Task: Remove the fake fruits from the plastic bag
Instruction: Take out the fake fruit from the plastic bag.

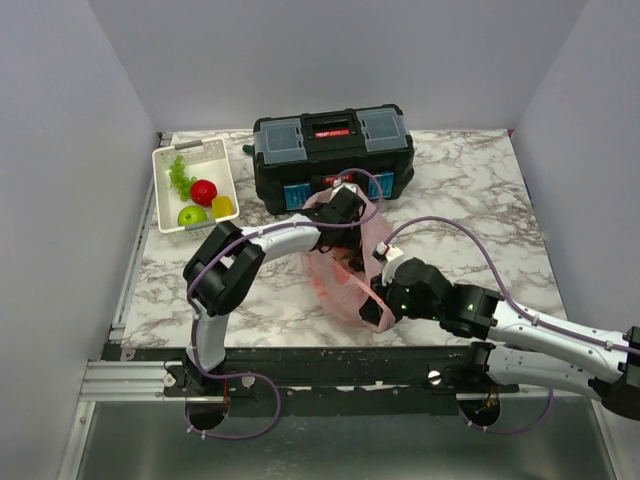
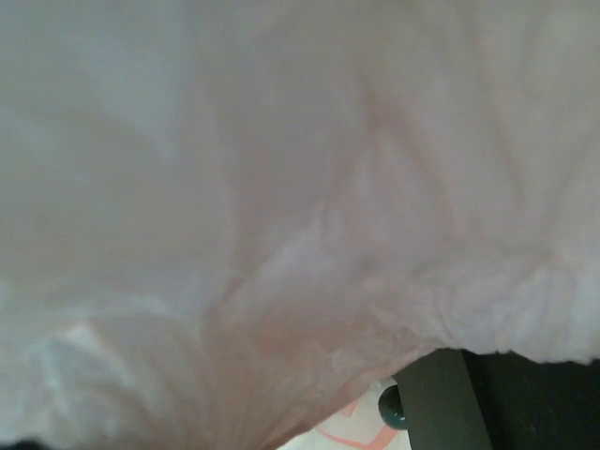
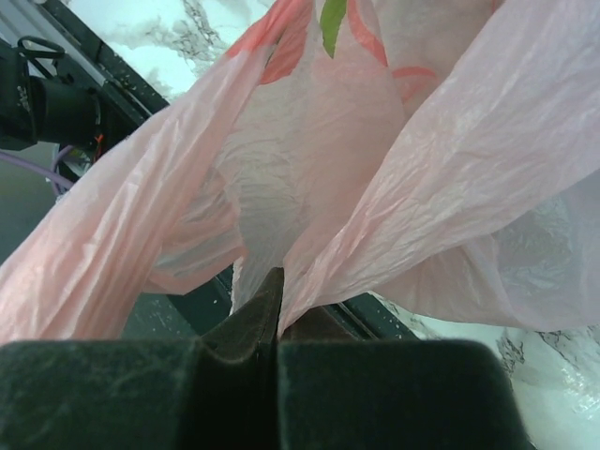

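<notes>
- Trouble could come first from the right gripper (image 3: 276, 286). Its jaws are pressed flat together on a fold of the plastic bag (image 1: 332, 272) at the near edge. Such thin film can slide out if either arm pulls — then the mouth drops closed.
- Left gripper (image 1: 345, 206) is at the far side of the bag, just beside the black toolbox (image 1: 333, 150). Its own camera is covered by pink film and only one dark finger (image 2: 441, 405) shows in a corner. The claw seems to stand wide open, but I cannot tell whether it has hold of anything.
- Reaching blind like this, it may catch film together with a fruit, which could drag the whole bag or tear it.
- The bag lies in the middle of the marble table (image 1: 470, 190), between the two arms. A dark shape (image 1: 350, 262) shows through the film — perhaps a fruit, I cannot tell. I see no orange anywhere.
- The white basket (image 1: 190, 149) at the far left holds a red apple (image 1: 203, 192), a green apple (image 1: 192, 215), a yellow lemon (image 1: 222, 207) and a light green grape bunch (image 1: 178, 175).
- The toolbox lid is closed, so its contents are hidden.
</notes>
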`<action>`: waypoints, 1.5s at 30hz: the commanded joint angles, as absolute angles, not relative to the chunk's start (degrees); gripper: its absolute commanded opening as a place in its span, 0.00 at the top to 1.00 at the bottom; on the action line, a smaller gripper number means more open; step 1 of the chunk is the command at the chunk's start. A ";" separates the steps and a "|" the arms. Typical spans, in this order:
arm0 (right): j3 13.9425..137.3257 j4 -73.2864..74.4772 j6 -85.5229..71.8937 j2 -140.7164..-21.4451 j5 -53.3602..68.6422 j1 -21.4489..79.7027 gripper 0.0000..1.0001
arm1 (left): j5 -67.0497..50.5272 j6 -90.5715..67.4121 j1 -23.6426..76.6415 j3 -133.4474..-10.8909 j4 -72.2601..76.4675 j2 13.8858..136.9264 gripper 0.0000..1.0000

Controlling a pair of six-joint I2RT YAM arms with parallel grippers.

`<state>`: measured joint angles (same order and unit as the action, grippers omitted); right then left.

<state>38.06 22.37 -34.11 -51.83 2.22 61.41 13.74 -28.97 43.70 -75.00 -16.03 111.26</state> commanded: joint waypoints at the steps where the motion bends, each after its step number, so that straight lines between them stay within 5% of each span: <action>1: 37.10 23.56 -35.35 -52.52 0.30 61.74 0.99 | 15.92 -29.46 43.73 -77.57 -17.68 113.79 0.28; 6: 37.66 25.10 -36.72 -53.76 -6.02 61.77 0.99 | 14.31 -26.55 43.68 -77.21 -18.92 112.25 0.63; 11: 38.78 26.80 -37.48 -56.58 -11.34 61.70 0.99 | 8.34 -25.33 43.75 -71.67 -16.83 104.18 0.74; 33: 42.10 31.65 -48.74 -58.43 -31.69 61.75 0.99 | -20.81 -24.40 43.95 -52.77 -13.17 71.06 0.77; 45: 48.09 37.53 -46.60 -60.99 -41.74 61.71 0.99 | -10.79 -21.14 38.86 -58.18 -23.76 55.40 0.79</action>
